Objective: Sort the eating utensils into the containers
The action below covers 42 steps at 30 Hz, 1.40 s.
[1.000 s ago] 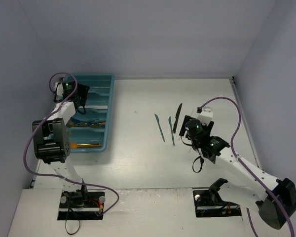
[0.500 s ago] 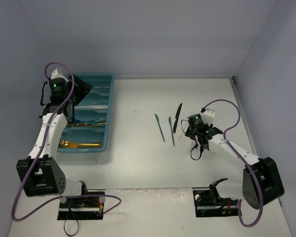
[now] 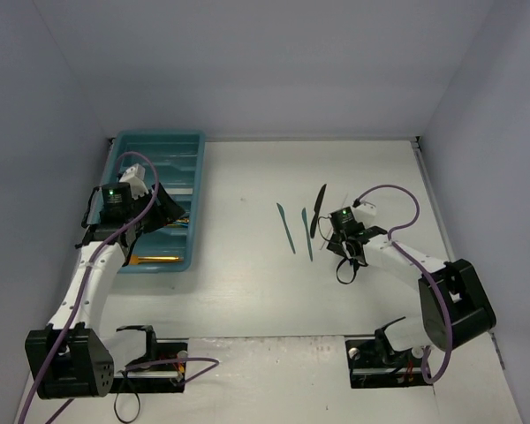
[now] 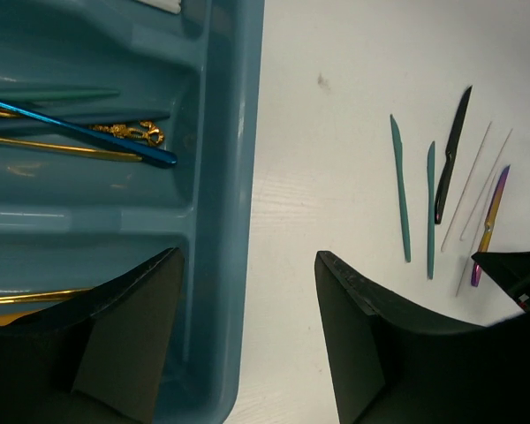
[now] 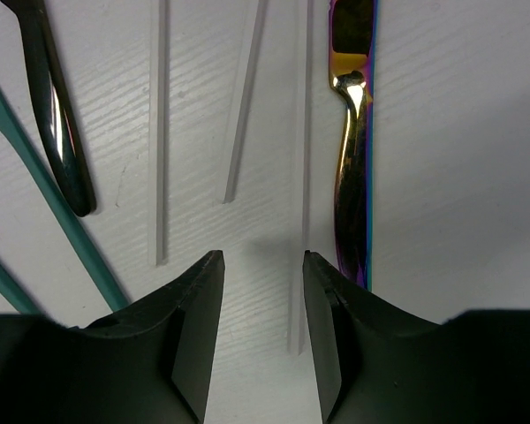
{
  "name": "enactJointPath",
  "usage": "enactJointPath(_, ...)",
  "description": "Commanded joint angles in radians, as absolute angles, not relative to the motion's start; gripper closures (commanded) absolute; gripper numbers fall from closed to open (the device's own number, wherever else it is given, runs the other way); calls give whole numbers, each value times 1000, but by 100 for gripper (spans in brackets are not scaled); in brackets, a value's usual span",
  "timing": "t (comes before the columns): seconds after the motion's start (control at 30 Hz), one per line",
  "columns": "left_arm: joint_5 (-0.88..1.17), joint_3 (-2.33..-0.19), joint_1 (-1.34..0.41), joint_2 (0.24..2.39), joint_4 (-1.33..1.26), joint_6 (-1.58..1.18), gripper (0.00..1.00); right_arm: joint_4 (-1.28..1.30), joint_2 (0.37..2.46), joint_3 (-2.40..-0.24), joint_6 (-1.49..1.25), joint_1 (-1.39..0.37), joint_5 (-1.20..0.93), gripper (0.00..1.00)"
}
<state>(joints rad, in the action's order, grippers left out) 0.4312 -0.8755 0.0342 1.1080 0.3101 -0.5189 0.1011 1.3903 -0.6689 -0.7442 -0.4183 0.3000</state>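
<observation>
On the right of the table [image 3: 247,283], the right gripper [image 5: 261,261] hangs open above thin white utensils [image 5: 160,132], with the iridescent purple utensil [image 5: 352,177] just beside. They lie so close that I think it may pinch two or knock the purple one. The left gripper [image 4: 247,261] is open and empty over the teal tray [image 4: 234,177].

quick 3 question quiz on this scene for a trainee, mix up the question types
1. True or false: the black utensil lies on the table, outside the teal tray.
2. How many teal utensils lie on the table?
3. The left gripper has its jaws: A) shut on a gold fork B) open and empty, over the tray's edge C) out of view

Key: 1 true; 2 two; 3 B
</observation>
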Motion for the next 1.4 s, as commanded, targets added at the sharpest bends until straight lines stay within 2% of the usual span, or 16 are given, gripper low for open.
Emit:
enactJointPath(0.0,481,-916,29,1098,252,-474,42,68,1417,-658,-775,-413,316,62)
enactJointPath(0.33,500,-906,31,1093,244,-479,42,50,1475,-629,-781,-413,341,64)
enactJointPath(0.4,499,-905,31,1092,245,-479,42,46,1485,-627,-782,-413,344,69)
enactJointPath(0.57,506,-913,27,1083,251,-482,42,45,1482,-619,-786,-413,367,88)
enactJointPath(0.73,524,-938,13,1072,268,-503,42,55,1435,-612,-786,-413,386,99)
enactJointPath(0.93,499,-1002,-78,1062,296,-515,42,97,1303,-620,-760,-414,403,100)
enactJointPath(1.1,492,-1068,-156,1061,301,-538,42,121,1101,-637,-677,-450,388,100)
enactJointPath(1.37,484,-1170,-304,1104,282,-594,37,96,930,-739,-455,-693,343,100)
